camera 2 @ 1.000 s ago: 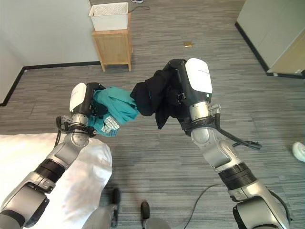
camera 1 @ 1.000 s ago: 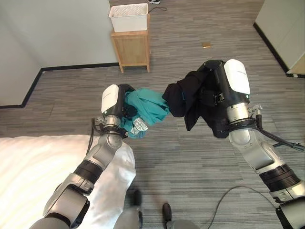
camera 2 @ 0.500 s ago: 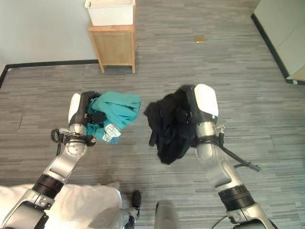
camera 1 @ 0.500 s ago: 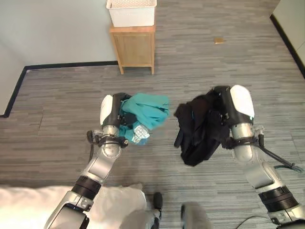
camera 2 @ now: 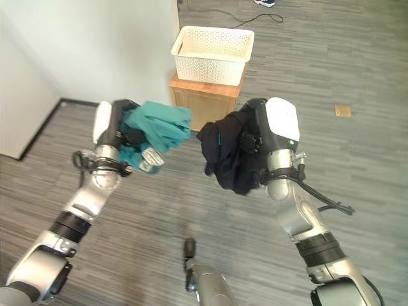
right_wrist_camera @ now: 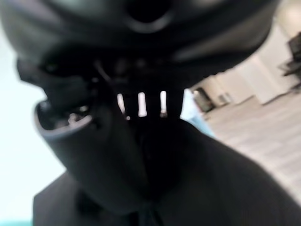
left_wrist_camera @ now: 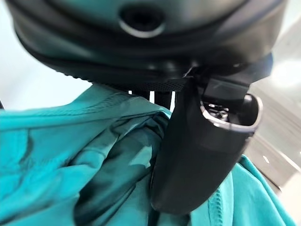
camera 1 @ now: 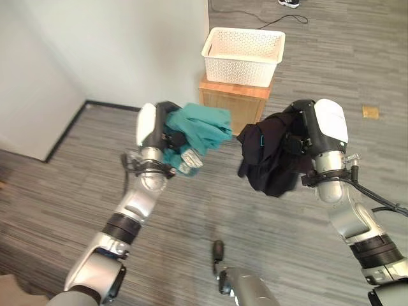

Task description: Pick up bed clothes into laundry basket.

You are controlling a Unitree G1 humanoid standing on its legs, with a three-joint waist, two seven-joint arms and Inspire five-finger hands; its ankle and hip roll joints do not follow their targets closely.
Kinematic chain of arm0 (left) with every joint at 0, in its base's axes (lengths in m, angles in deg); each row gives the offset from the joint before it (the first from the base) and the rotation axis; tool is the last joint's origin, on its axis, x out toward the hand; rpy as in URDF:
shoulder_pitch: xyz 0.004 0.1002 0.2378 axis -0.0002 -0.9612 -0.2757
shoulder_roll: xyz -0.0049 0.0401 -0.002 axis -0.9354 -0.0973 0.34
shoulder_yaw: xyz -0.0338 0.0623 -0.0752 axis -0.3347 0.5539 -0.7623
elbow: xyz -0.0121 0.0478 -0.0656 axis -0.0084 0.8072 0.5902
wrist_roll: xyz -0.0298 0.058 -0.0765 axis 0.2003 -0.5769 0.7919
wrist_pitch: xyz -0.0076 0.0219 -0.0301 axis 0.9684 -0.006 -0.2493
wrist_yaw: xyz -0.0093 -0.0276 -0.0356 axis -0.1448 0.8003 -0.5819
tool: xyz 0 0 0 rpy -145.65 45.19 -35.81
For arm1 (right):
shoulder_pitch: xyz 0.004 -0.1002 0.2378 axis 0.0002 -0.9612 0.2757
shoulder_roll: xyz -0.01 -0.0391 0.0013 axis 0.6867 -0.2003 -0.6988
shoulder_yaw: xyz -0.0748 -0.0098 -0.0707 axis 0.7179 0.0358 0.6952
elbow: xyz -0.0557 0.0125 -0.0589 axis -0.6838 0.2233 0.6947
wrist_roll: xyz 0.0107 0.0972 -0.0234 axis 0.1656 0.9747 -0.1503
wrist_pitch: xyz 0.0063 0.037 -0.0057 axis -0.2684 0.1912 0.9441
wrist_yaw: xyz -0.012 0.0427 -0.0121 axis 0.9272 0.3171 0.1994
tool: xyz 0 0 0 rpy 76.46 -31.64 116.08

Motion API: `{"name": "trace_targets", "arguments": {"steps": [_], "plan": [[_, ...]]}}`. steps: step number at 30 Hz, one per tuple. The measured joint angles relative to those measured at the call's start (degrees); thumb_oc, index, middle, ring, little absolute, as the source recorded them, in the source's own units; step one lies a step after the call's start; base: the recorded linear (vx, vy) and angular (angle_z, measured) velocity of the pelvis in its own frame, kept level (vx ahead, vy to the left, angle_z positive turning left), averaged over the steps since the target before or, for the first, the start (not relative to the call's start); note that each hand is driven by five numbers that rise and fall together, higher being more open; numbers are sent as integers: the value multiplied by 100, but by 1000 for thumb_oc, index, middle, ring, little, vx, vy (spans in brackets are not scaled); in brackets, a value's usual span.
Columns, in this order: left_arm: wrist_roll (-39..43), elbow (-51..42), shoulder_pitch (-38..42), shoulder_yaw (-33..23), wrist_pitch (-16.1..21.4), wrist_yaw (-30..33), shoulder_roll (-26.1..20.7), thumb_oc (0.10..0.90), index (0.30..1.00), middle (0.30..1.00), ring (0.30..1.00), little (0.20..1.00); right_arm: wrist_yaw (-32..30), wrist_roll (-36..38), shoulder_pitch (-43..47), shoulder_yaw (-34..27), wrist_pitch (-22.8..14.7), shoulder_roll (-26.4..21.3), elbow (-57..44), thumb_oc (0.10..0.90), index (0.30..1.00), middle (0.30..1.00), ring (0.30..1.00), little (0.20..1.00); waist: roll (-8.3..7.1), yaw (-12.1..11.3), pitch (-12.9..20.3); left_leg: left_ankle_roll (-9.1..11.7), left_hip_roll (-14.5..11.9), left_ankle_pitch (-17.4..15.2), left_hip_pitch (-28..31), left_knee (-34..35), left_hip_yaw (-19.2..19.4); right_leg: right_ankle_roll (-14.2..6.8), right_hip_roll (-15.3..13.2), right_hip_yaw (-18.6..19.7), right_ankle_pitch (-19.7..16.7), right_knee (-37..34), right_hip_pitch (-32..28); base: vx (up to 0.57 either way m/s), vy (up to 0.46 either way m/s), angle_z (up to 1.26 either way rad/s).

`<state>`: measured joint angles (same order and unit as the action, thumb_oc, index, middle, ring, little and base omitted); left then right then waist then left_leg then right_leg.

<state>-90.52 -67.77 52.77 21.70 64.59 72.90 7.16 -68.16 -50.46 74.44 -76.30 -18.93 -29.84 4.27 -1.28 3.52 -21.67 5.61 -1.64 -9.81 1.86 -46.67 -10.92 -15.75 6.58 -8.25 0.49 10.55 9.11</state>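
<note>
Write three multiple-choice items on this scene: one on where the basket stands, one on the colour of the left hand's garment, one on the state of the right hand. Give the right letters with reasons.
1. Where is the white laundry basket?
A. on the floor beside the robot
B. on top of a small wooden cabinet
C. hanging from the right hand

2. What colour is the garment in the left hand?
A. teal
B. red
C. white

3. What is the right hand doing?
A. hanging open and empty
B. pressing flat on the floor
C. clutching a black garment

Key: 1 B, the basket sits on the cabinet by the wall. 2 A, the teal garment bunches over that hand. 3 C, black cloth hangs from the raised hand's grip.
</note>
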Motion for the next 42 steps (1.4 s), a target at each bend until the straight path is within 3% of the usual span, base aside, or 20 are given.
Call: {"name": "trace_targets", "arguments": {"steps": [1, 2, 3, 4, 7, 9, 10, 11, 12, 13, 14, 16, 18, 22, 23, 24, 27, 30, 35, 42], "plan": [[7, -34, 13, 36, -22, -1, 53, 400, 300, 300, 300, 300, -75, 1, 47, -70, 10, -343, -114, 400, 300, 300, 300, 300, -49, 38, -69, -286, -217, 208, -1069, -1140, 26, 2069, -353, 475, 869, 1059, 169, 195, -34, 12], [-13, -115, -21, 89, -19, 27, 33, 400, 300, 300, 300, 300, -124, -4, 161, -122, 15, -403, -117, 400, 300, 300, 300, 300, -131, 84, -188, -274, -337, 179, -1326, -1155, 7, 2449, -296, 645, 938, 1139, 1, 286, 57, 10], [-27, -162, -100, 189, -28, 80, 6, 400, 300, 300, 300, 300, -210, -1, 250, -157, 40, -345, -121, 400, 300, 300, 300, 300, -171, -28, -188, -282, -344, 154, -1576, -869, 55, 2378, -322, 758, 939, 1024, -126, 298, 79, -46], [-27, -114, -71, 383, -43, 75, -42, 400, 300, 300, 300, 300, -285, 1, 508, -147, 46, -293, -193, 400, 300, 300, 300, 300, -168, -126, -194, -197, -335, 110, -1979, 291, 380, 2185, -317, 1006, 770, 389, -569, 346, 128, -77], [-30, -95, -23, 491, -36, 63, 24, 400, 300, 300, 300, 300, -365, 0, 781, -44, 24, -303, -206, 400, 300, 300, 300, 300, -149, -132, -200, -45, -32, 432, -1906, 2414, 652, 2158, -327, 1110, 650, -312, -1311, 272, 82, -51], [-54, -107, -8, 650, 20, 82, 13, 400, 300, 300, 300, 300, -479, -18, 820, 139, 4, -359, -255, 400, 300, 300, 300, 300, -32, -280, -98, -335, 545, 1160, -1558, 4317, 348, 2014, -208, 1190, 749, -910, -2124, 537, 87, -100], [-54, -124, -12, 629, 23, 116, 38, 400, 300, 300, 300, 300, -479, -27, 846, 180, -32, -386, -282, 400, 300, 300, 300, 300, 72, -373, -74, -566, 646, 1336, -1574, 4511, 220, 1881, -125, 1381, 830, -970, -2269, 460, 74, -139], [-54, -81, -25, 713, -1, 95, 10, 400, 300, 300, 300, 300, -445, -117, 845, 407, -29, -618, -293, 400, 300, 300, 300, 300, 278, -387, 30, -875, 705, 1265, -1519, 4537, 265, 1770, 52, 1542, 970, -1106, -2621, 292, 106, -114], [-55, -85, -81, 731, -2, 89, 58, 400, 300, 300, 300, 300, -354, -196, 774, 443, -38, -741, -331, 400, 300, 300, 300, 300, 499, -455, 132, -1068, 546, 1965, -1471, 4475, 197, 1574, 328, 1493, 1173, -829, -2647, 247, 106, -84], [-53, -77, -82, 758, -28, 91, 78, 400, 300, 300, 300, 300, -334, -196, 647, 428, 87, -735, -465, 400, 300, 300, 300, 300, 519, -409, 138, -969, 494, 2512, -1415, 4345, 152, 1523, 395, 1389, 1332, -441, -2643, 141, 75, -38], [-52, -55, -70, 781, -58, 92, 164, 400, 300, 300, 300, 300, -286, -176, 607, 473, 133, -833, -599, 400, 300, 300, 300, 300, 427, -273, 166, -982, 597, 2372, -1263, 4436, 87, 1386, 250, 1332, 1514, 67, -2421, 119, 110, -24], [-56, -7, 131, 933, -51, 85, 264, 400, 300, 300, 300, 300, -262, -178, 1051, 539, 16, -1144, -641, 400, 300, 300, 300, 300, 574, -175, 229, -988, 674, 2587, -926, 5048, 76, 1416, -104, 1337, 1742, 24, -2049, 169, 111, -19], [-52, 537, 762, 1046, -39, 77, 397, 400, 300, 300, 300, 300, -260, -121, 1838, 876, 83, -1494, -487, 400, 300, 300, 300, 300, 581, -86, 231, -1105, 857, 2566, -789, 5165, 84, 1250, -485, 1318, 1622, -617, -1820, 90, 66, -1], [-51, 612, 1002, 1041, -18, 89, 442, 400, 300, 300, 300, 300, -268, -123, 2713, 1118, 64, -1639, -304, 400, 300, 300, 300, 300, 581, -148, 231, -957, 867, 2395, -531, 5165, 36, 1159, -572, 1341, 1273, -1001, -1857, 64, 41, -7], [-51, 612, 1001, 1032, -16, 100, 422, 400, 300, 300, 300, 300, -272, -133, 3134, 1207, 83, -1638, -165, 400, 300, 300, 300, 300, 552, -201, 236, -990, 887, 2257, -426, 5165, 43, 1033, -682, 1306, 862, -1260, -1945, 30, -47, -14], [-51, 608, 985, 1026, -15, 103, 391, 400, 300, 300, 300, 300, -277, -135, 3409, 1227, 118, -1617, -141, 400, 300, 300, 300, 300, 530, -323, 233, -1008, 885, 2171, -397, 5164, 178, 806, -832, 1207, 646, -1247, -1905, 34, -66, -36], [-53, 602, 824, 988, -13, 101, 318, 400, 300, 300, 300, 300, -332, -142, 3912, 1391, 124, -1607, 54, 400, 300, 300, 300, 300, 485, -614, 230, -997, 867, 2070, -384, 5164, 397, 741, -1232, 598, 244, -1208, -1733, 40, -12, -38], [-53, 602, 547, 955, -14, 99, 317, 400, 300, 300, 300, 300, -375, -138, 4180, 1472, 179, -1690, 245, 400, 300, 300, 300, 300, 271, -589, 212, -930, 856, 2024, -372, 5166, 258, 829, -1233, 566, 66, -1579, -2000, 70, 3, 25], [-42, 603, 175, 932, -14, 97, 370, 400, 300, 300, 300, 300, -378, -98, 4983, 2195, 229, -1684, 1081, 400, 300, 300, 300, 300, 177, -615, 179, -893, 672, 2001, -345, 5168, 270, 836, -1045, 531, 58, -1577, -2047, 44, 7, 5], [75, 602, 128, 936, 7, 100, 410, 400, 300, 300, 300, 300, -108, -113, 5173, 2951, 249, -1405, 2436, 400, 300, 300, 300, 300, 7, -667, 246, -792, 629, 1955, -420, 5169, 241, 837, -986, 443, 59, -1577, -1995, 43, 4, 2]]}}
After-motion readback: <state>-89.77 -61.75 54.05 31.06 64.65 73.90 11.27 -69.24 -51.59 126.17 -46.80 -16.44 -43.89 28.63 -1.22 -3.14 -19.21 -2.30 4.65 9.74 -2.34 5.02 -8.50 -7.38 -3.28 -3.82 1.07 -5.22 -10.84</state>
